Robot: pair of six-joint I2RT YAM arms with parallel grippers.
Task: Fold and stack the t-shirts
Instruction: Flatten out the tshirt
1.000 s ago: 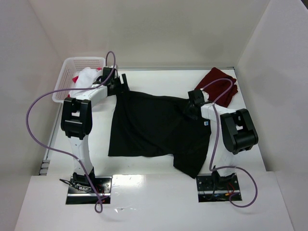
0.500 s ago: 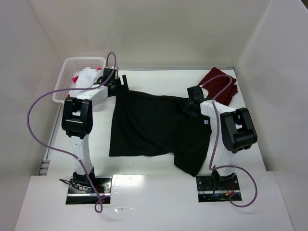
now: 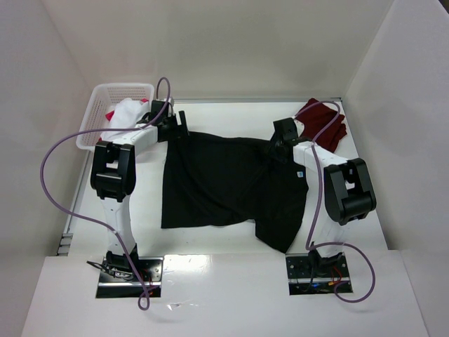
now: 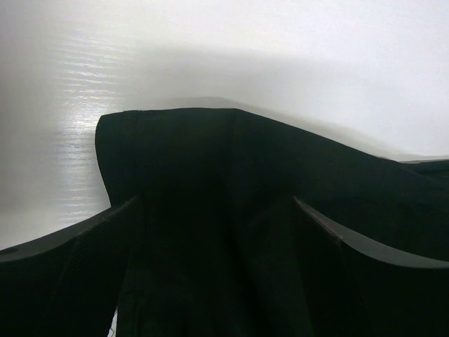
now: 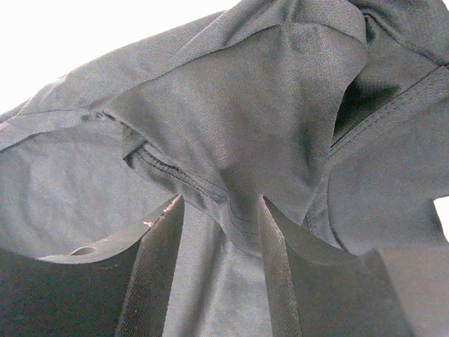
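Note:
A black t-shirt (image 3: 224, 182) lies spread flat mid-table. My left gripper (image 3: 179, 126) is at its far left corner. In the left wrist view this gripper (image 4: 214, 203) stands open, wide apart, with the black cloth (image 4: 231, 154) lying between and under its fingers. My right gripper (image 3: 278, 140) is at the shirt's far right edge. In the right wrist view it (image 5: 221, 200) is open, and a raised, seamed fold of the shirt (image 5: 245, 105) stands in the gap without being pinched. A dark maroon t-shirt (image 3: 324, 125) lies folded at the back right.
A white lattice basket (image 3: 123, 90) stands at the back left. It holds a white shirt (image 3: 126, 112) and some red cloth (image 3: 110, 116). White walls close in the table on the left, back and right. Purple cables loop off both arms.
My right gripper moved toward the back, taking the shirt's far right edge with it, and its jaws opened wider. The left gripper barely shifted and stayed open.

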